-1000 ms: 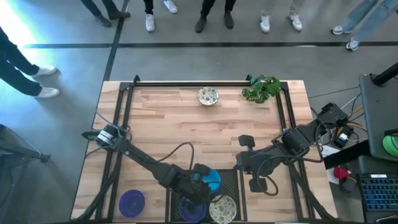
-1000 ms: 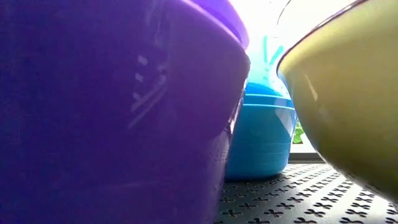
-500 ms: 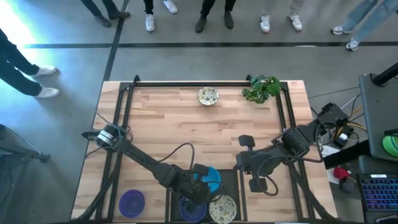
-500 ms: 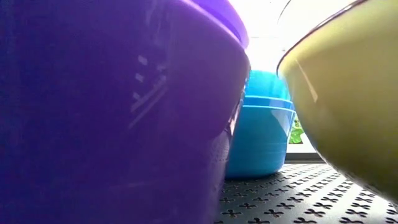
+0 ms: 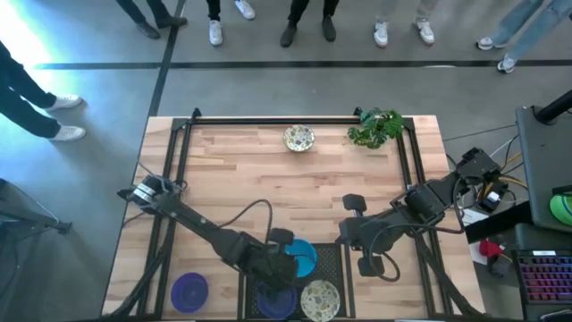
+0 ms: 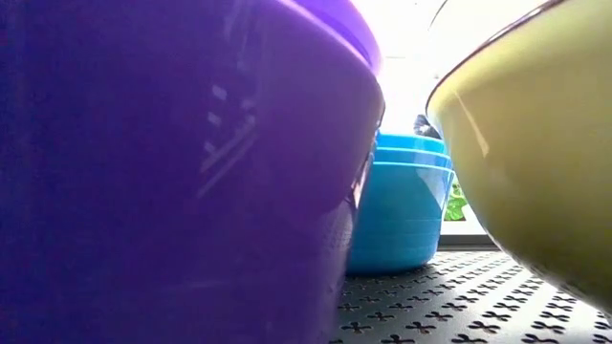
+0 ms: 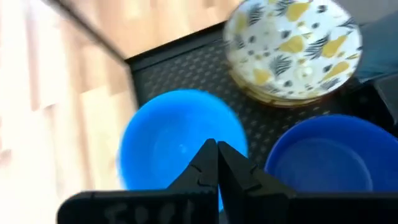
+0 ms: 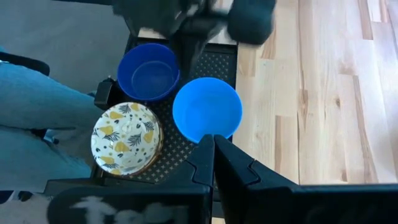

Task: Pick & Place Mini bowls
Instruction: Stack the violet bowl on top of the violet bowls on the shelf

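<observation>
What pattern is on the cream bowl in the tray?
Yellow pears and dark leaf sprigs on the cream bowl; the left wrist view shows it best.

At table height, a purple bowl (image 6: pixel 172 162) and a cream bowl (image 6: pixel 535 143) crowd the lens, both cut off by the frame and hiding most of the room beyond. From above, the left arm (image 5: pixel 223 243) covers part of the blue bowl (image 5: pixel 302 258). Only legs and shoes of people (image 5: pixel 304 18) show at the upper edge.

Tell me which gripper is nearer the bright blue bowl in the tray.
Left. The left gripper sits shut right at the blue bowl; the right gripper waits shut off to its side, beyond the tray.
</observation>
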